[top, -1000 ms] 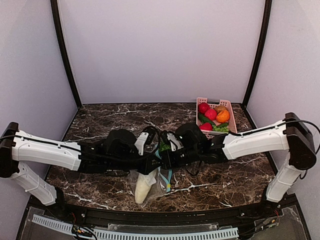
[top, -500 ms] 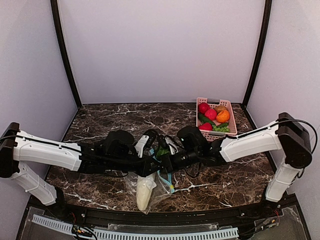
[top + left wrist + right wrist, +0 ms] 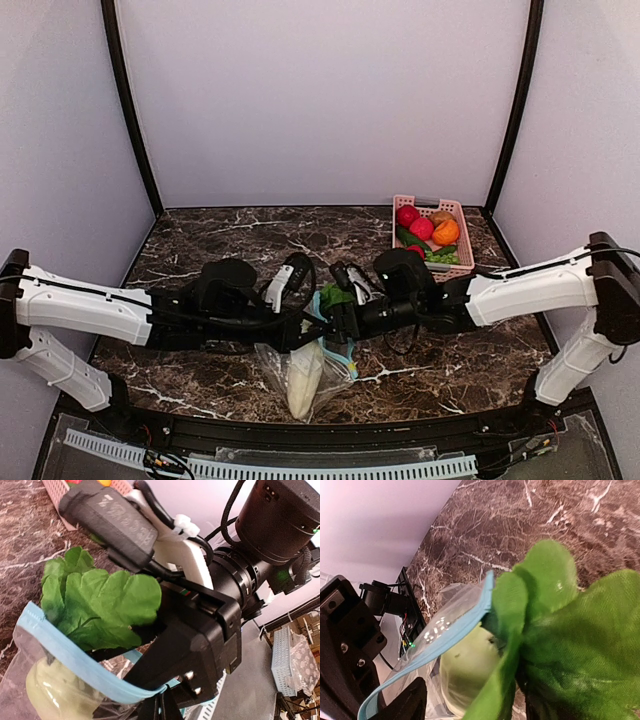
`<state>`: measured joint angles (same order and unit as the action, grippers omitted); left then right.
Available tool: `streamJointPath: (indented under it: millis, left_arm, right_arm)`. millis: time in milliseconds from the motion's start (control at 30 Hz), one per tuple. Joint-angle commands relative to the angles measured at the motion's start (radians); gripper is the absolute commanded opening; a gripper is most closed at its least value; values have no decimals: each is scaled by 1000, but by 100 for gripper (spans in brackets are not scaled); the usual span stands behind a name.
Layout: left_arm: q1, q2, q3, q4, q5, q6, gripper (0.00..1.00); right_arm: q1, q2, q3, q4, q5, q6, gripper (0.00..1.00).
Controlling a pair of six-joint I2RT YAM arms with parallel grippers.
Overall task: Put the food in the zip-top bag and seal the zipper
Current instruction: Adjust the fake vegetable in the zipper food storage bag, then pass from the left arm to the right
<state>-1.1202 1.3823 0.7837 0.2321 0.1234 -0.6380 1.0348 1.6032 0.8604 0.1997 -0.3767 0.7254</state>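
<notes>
The clear zip-top bag (image 3: 300, 372) hangs at the table's front, and the pale stalk base of a leafy green vegetable lies inside it. My left gripper (image 3: 165, 696) is shut on the teal-blue zipper (image 3: 75, 667) and holds the mouth up. The leafy green vegetable (image 3: 335, 297) stands in the bag's mouth, its leaves sticking out above the strip. My right gripper (image 3: 475, 700) is right at the leaf (image 3: 570, 645) with its jaws apart. One finger (image 3: 407, 705) stands clear to the left, while the other is hidden behind the leaves. In the top view both grippers meet over the bag.
A pink basket (image 3: 428, 202) stands at the back right with several toy foods, among them red and orange pieces and a dark-green pepper (image 3: 410, 240). The table's near edge with a black rail runs just below the bag.
My right gripper has opened around the leafy vegetable, which now stands in the bag's mouth. The bag with the vegetable has shifted slightly right. The left gripper stays shut on the zipper.
</notes>
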Motion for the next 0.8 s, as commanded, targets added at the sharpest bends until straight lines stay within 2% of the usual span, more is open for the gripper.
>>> streamJointPath:
  millis: [0,200,467,567,767]
  left_arm:
    - [21,-65,-57,60,-111,-45,1]
    - [22,-71,-66,110,-49,-21,1]
    - [21,-48,-33,98,-36,-6,1]
    - [22,-40,-29,103,-28,-6,1]
    - [22,-41,-24,101,-25,-6,1]
  right_arm:
    - [39,-184,-21,-124,88,-28,69]
    - [39,-314,-51,-291,205,-22,77]
    - [38,-442,-89,-323,288,21,83]
    - [39,-442,-96,-350,337,33,81]
    - [38,-367,-55,-363,346,36,67]
